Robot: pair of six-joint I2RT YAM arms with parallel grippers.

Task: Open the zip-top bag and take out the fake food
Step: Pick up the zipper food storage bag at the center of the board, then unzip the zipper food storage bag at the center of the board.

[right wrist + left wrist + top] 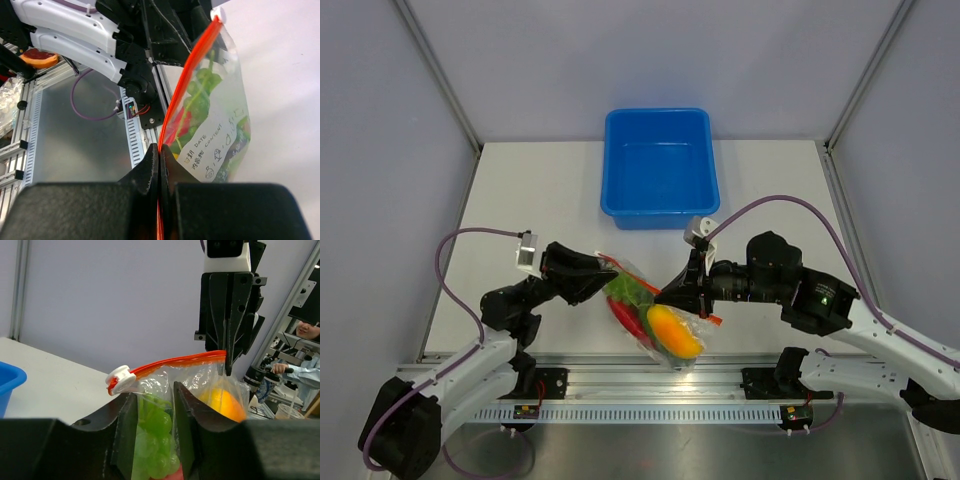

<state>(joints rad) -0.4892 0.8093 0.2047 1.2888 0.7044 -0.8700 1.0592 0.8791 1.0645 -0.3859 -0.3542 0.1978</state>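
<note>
Right end effector [159,156] pinched shut on the zip strip [175,361] | left end effector [154,400] half-closed, closing on the zip-top bag [655,312] (fake food [156,426] inside) | we judge opposed holds will brace it over the worktop [520,200] near edge for unzipping.

The zip-top bag [655,315] sits between the two grippers, over the table [520,200], with the fake food [672,332] inside it. The left gripper [603,280] is closing on the bag's body just below the zip strip [175,361]; the right gripper [672,295] pinches the strip near its middle. The slider [121,376] sits at the end by the left gripper. The tub [660,212] stands beyond both grippers' fingertips, apart from the bag
</note>
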